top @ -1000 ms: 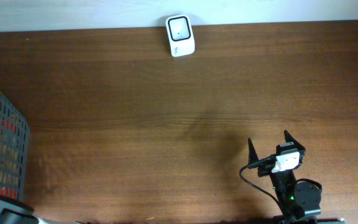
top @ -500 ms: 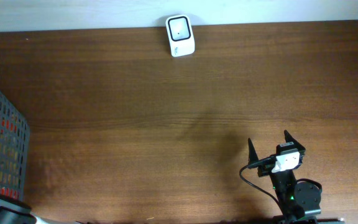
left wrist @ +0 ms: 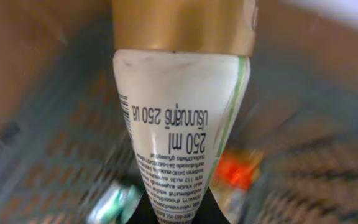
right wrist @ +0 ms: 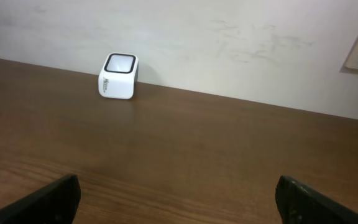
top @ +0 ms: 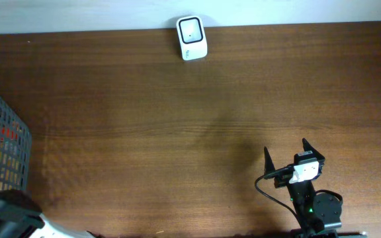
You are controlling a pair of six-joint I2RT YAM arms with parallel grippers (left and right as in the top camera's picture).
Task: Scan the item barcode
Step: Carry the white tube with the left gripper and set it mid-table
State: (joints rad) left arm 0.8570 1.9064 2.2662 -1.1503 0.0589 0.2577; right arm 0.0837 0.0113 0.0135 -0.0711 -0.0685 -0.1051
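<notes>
The tube [left wrist: 180, 106], white with a gold cap, is clamped by its crimped end in the left pincer [left wrist: 169, 211], cap pointing away from the fingers. The mesh walls of the basket [top: 2, 149] blur around it. Judging by this, the pick is made. Left to do: carry it to the scanner [top: 192, 38], well apart from this pincer, and show its code. The right pincer [top: 285, 147] stands spread wide and empty, facing the scanner.

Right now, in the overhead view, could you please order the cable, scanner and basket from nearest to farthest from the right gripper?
1. Cable, just beside the right gripper, near edge.
2. Scanner, at the far edge.
3. Basket, far left.
</notes>
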